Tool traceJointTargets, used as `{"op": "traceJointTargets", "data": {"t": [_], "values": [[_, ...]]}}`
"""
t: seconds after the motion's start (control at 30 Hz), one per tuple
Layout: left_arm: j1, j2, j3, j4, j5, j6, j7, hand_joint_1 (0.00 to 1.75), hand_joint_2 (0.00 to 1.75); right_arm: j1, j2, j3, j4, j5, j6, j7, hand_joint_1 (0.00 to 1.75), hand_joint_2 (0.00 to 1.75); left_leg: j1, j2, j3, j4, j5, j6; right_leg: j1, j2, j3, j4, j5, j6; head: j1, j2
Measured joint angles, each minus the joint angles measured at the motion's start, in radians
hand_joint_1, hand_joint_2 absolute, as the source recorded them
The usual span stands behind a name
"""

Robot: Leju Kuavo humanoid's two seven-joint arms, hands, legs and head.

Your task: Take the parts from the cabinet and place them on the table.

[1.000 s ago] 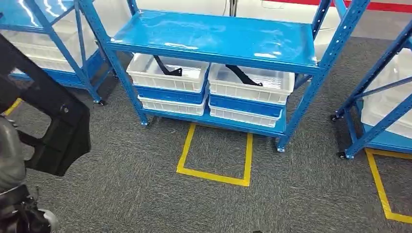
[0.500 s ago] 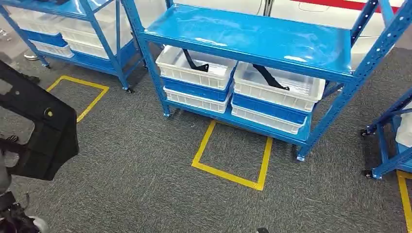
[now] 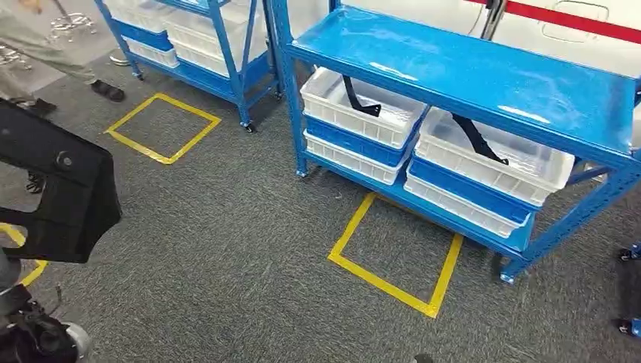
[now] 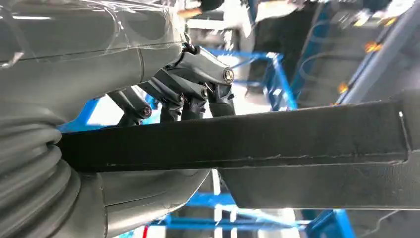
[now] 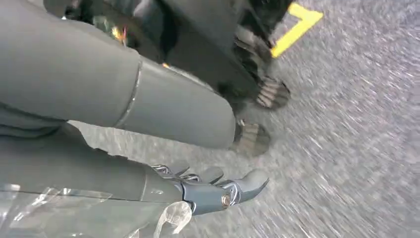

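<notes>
Two blue racks fill the head view: the near cabinet (image 3: 469, 72) carries white bins (image 3: 363, 106), each with a black strap-like part (image 3: 361, 98) leaning inside, and the big black part (image 3: 57, 197) hangs at the robot's left, over grey carpet. At the left wrist, that part (image 4: 257, 136) runs lengthwise away from the left hand (image 4: 163, 99), dark fingers (image 4: 218, 94) curled over one edge, thumb beneath, clamped. Right wrist: the right hand (image 5: 208, 191) hangs above the carpet, fingers loosely apart, holding nothing.
</notes>
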Motion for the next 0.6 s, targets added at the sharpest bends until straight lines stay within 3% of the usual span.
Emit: {"op": "traceJointTargets", "data": {"t": [0.1,0.13,0.17,0.2,0.27,0.3,0.33,0.37,0.43,0.47,0.5,0.6], "values": [[0.001,-0.011,0.000,0.013,0.006,0.000,-0.014,1.75,1.75,-0.018,-0.010,0.000,-0.005,0.006,0.000,-0.013,0.00,0.00,0.009,-0.028,-0.009,-0.005,0.009,-0.015,0.011,-0.035,-0.002,0.004,0.001,-0.013,-0.001,0.000],[0.003,-0.013,0.001,0.015,0.012,0.000,-0.021,1.75,1.75,-0.020,-0.009,0.000,-0.009,0.006,0.000,-0.020,0.00,0.00,0.009,-0.021,-0.014,0.001,0.006,-0.017,0.003,-0.052,-0.002,0.001,0.005,-0.020,0.000,0.000],[0.003,-0.014,0.003,0.018,0.015,0.000,-0.027,1.75,1.75,-0.021,-0.019,0.000,-0.010,0.006,0.000,-0.026,0.00,0.00,0.003,0.040,-0.025,0.027,-0.013,-0.024,0.003,-0.061,-0.001,0.000,0.006,-0.023,-0.005,0.000],[0.001,-0.017,0.008,0.020,0.016,0.000,-0.032,1.75,1.75,-0.021,-0.021,0.000,-0.010,0.006,0.000,-0.030,0.00,0.00,0.003,0.073,-0.055,0.092,-0.049,-0.032,0.003,-0.074,-0.002,0.000,0.005,-0.028,-0.009,0.000],[0.007,-0.027,0.014,0.028,0.016,0.000,-0.039,1.75,1.75,-0.016,-0.030,0.000,-0.013,0.006,0.000,-0.034,0.00,0.00,0.010,0.092,-0.144,0.273,-0.123,-0.040,0.007,-0.104,-0.003,0.000,0.002,-0.031,-0.010,0.000],[0.010,-0.029,0.014,0.031,0.016,0.000,-0.039,1.75,1.75,-0.013,-0.033,0.000,-0.013,0.006,0.000,-0.032,0.00,0.00,0.012,0.093,-0.170,0.323,-0.132,-0.041,0.008,-0.116,-0.003,0.000,0.002,-0.032,-0.010,0.000],[0.013,-0.031,0.014,0.036,0.014,0.000,-0.039,1.75,1.75,-0.011,-0.035,0.000,-0.013,0.006,0.000,-0.031,0.00,0.00,0.012,0.094,-0.174,0.330,-0.123,-0.040,0.008,-0.129,-0.002,0.000,0.001,-0.032,-0.010,0.000],[0.013,-0.032,0.014,0.039,0.013,0.000,-0.039,1.75,1.75,-0.009,-0.035,0.000,-0.013,0.006,0.000,-0.031,0.00,0.00,0.012,0.097,-0.155,0.287,-0.095,-0.038,0.008,-0.140,-0.001,0.000,-0.001,-0.031,-0.010,0.000],[0.014,-0.036,0.015,0.043,0.001,0.000,-0.039,1.75,1.75,-0.009,-0.036,0.000,-0.013,-0.007,0.000,-0.041,0.00,0.00,0.008,0.123,-0.060,0.102,-0.015,-0.026,0.008,-0.165,0.004,0.000,-0.004,-0.029,-0.010,0.000],[0.016,-0.038,0.016,0.043,-0.009,0.000,-0.043,1.75,1.75,-0.008,-0.036,-0.002,-0.013,-0.023,0.000,-0.055,0.00,0.00,0.001,0.175,-0.014,0.016,0.008,-0.017,0.010,-0.173,0.007,0.000,-0.006,-0.026,-0.010,0.000],[0.018,-0.040,0.017,0.043,-0.015,0.000,-0.047,1.75,1.75,-0.006,-0.036,-0.004,-0.013,-0.038,0.000,-0.070,0.00,0.00,-0.012,0.180,-0.012,0.001,0.001,-0.017,0.016,-0.182,0.007,0.001,-0.010,-0.019,-0.010,0.000],[0.039,-0.050,0.027,0.043,-0.008,0.000,-0.059,1.75,1.75,-0.007,-0.034,-0.006,-0.015,-0.056,0.000,-0.086,0.00,0.00,-0.017,0.145,-0.021,0.001,0.002,-0.003,0.011,-0.212,0.017,-0.008,-0.012,-0.005,-0.009,0.000]]}}
